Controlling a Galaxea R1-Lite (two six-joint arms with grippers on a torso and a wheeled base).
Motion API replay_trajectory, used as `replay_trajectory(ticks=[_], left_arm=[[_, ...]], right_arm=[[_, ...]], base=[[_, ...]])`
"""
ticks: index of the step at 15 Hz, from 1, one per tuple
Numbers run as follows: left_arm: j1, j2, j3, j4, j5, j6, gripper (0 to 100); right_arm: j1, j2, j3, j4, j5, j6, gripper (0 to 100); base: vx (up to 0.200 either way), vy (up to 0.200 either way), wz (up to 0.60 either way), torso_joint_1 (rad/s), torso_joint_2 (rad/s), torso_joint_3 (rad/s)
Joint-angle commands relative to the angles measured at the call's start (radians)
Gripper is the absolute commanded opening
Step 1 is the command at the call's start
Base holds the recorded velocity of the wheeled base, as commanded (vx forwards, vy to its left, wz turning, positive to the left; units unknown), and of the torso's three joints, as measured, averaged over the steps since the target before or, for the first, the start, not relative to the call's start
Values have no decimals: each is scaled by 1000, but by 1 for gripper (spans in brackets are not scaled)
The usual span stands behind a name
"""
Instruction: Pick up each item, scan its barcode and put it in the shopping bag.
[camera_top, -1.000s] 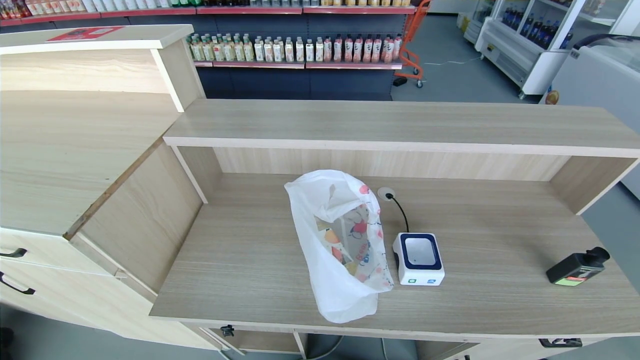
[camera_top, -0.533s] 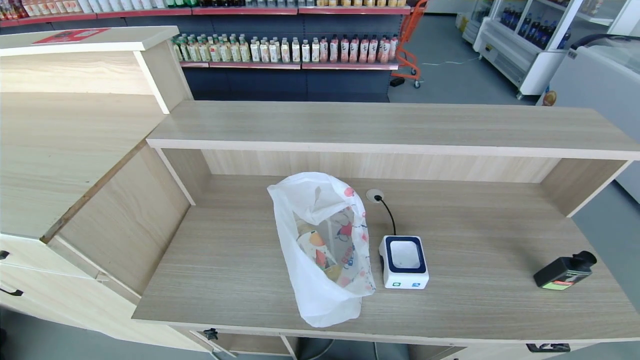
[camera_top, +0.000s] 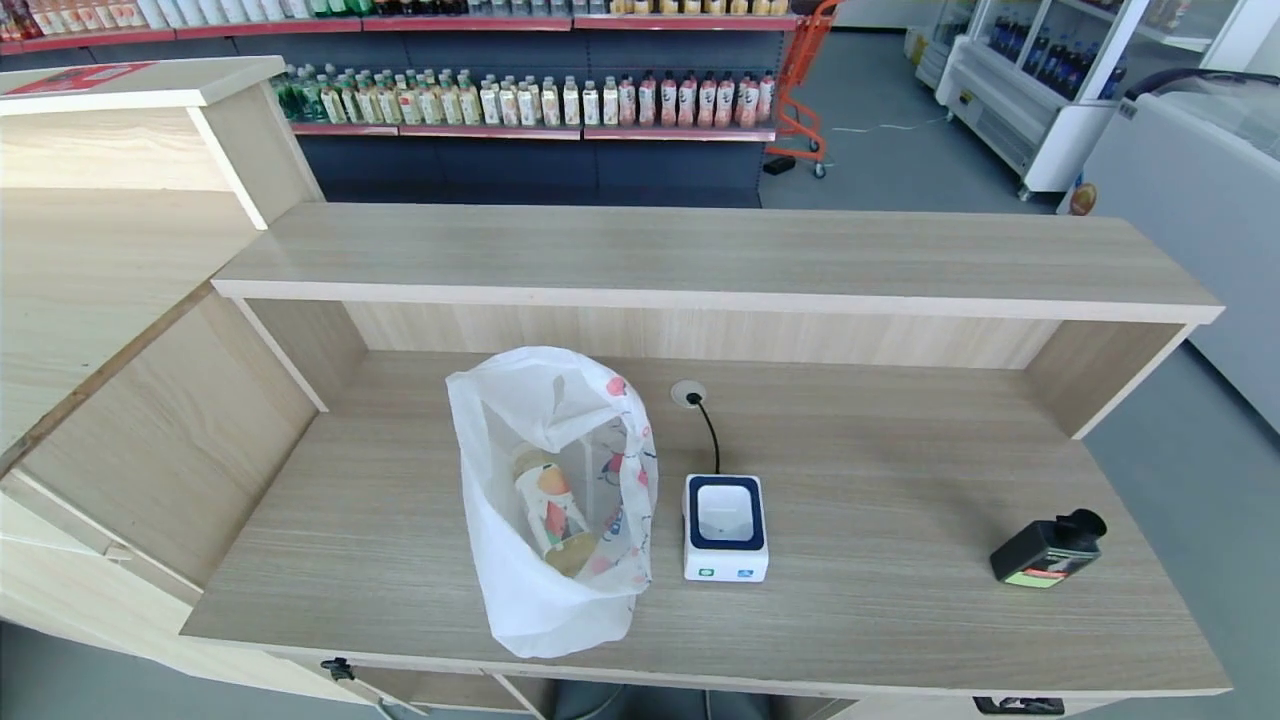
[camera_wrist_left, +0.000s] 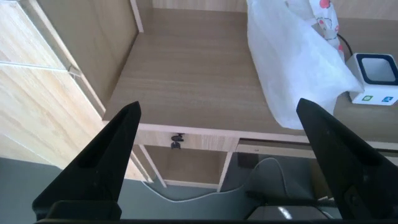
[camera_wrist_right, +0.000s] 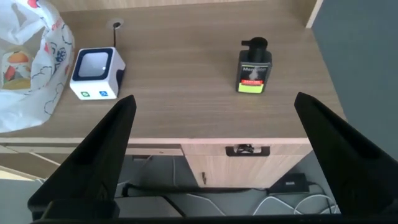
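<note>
Nearest, short of the front edge of the counter (camera_top: 900, 450), both spread wide apart and empty: left gripper (camera_wrist_left: 217, 106) and right gripper (camera_wrist_right: 214, 99). Ahead of the right one and well apart from it, standing near the counter's right end: black pump bottle (camera_top: 1047, 550). Farther left, scanner (camera_top: 726, 527) just beside the shopping bag (camera_top: 520, 590), with a drink bottle (camera_top: 548, 505) inside.

A white shopping bag (camera_top: 500, 570) is standing open left of centre, holding a patterned bottle (camera_top: 546, 505); the scanner (camera_top: 726, 527) is sitting beside it; a black pump bottle (camera_top: 1045, 552) is standing lower right.
</note>
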Motion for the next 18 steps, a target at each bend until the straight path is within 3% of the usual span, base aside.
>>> replay_trajectory(ticks=[1, 5, 7, 14, 18], left_arm=[[0, 0, 0, 0, 1, -1, 100], [0, 0, 0, 0, 1, -5, 100], [0, 0, 0, 0, 1, -8, 100], [0, 0, 0, 0, -1, -1, 100], [0, 0, 0, 0, -1, 1, 100]], right_arm=[[0, 5, 0, 0, 0, 0, 100], [0, 5, 0, 0, 2, 0, 100], [0, 5, 0, 0, 0, 0, 100], [0, 5, 0, 0, 2, 2, 100], [0, 5, 0, 0, 2, 0, 100]], base=[[0, -200, 0, 2, 7, 2], [0, -200, 0, 5, 1, 4], [0, 0, 0, 0, 0, 0], [-171, 0, 0, 4, 3, 1], [0, -200, 0, 1, -2, 6]])
